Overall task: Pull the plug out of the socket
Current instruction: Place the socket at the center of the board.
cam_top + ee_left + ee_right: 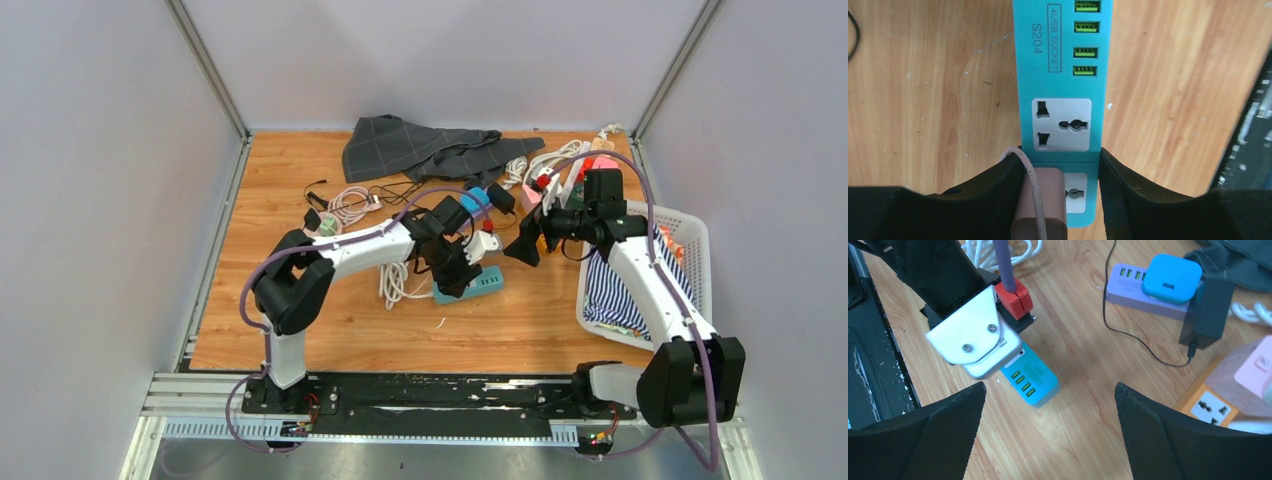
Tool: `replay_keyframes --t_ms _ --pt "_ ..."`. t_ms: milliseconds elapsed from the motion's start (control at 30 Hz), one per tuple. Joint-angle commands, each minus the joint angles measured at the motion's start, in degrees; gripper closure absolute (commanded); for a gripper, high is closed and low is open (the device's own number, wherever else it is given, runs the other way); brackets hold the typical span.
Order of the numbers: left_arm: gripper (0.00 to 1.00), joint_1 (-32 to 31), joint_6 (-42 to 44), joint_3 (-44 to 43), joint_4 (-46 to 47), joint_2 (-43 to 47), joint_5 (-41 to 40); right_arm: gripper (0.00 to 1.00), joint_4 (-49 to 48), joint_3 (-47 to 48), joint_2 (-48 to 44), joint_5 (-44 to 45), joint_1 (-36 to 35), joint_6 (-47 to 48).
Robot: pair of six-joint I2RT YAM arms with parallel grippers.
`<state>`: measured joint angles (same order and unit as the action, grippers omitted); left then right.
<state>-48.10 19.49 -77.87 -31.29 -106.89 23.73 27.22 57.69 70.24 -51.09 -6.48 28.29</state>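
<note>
A teal socket strip (pixel 1063 75) lies flat on the wooden table, with several green USB ports at its far end. A brown plug (pixel 1048 200) with a pinkish cord sits in the strip's nearest outlet. My left gripper (pixel 1060 160) straddles the strip there. One finger presses the plug's side and the strip's left edge, the other the right edge. In the top view the left gripper (pixel 458 270) covers the plug. My right gripper (pixel 1050 390) hovers wide open to the right of the strip (pixel 1033 382), holding nothing.
A purple strip with a blue adapter (pixel 1168 277), a black adapter (pixel 1210 310) and a pink-and-orange strip (pixel 1243 385) lie behind. A dark cloth (pixel 420 150) is at the back, a white basket (pixel 690 225) of fabric at right, and a white cord coil (pixel 395 280) beside the left arm.
</note>
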Motion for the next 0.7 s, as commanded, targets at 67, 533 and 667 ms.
replay_keyframes --t_ms 67,533,667 --pt "0.87 -0.7 -1.6 4.25 10.58 -1.3 -5.8 0.0 0.11 -3.18 -2.76 -1.21 3.54 0.28" --pt "0.0 -1.65 -2.72 10.33 16.14 13.79 -15.01 0.0 2.57 -4.59 -3.62 -1.5 4.96 4.95" --pt "0.0 -1.56 -3.34 10.62 17.72 19.17 -16.09 0.0 5.98 -3.66 -3.23 -5.26 4.96 8.93"
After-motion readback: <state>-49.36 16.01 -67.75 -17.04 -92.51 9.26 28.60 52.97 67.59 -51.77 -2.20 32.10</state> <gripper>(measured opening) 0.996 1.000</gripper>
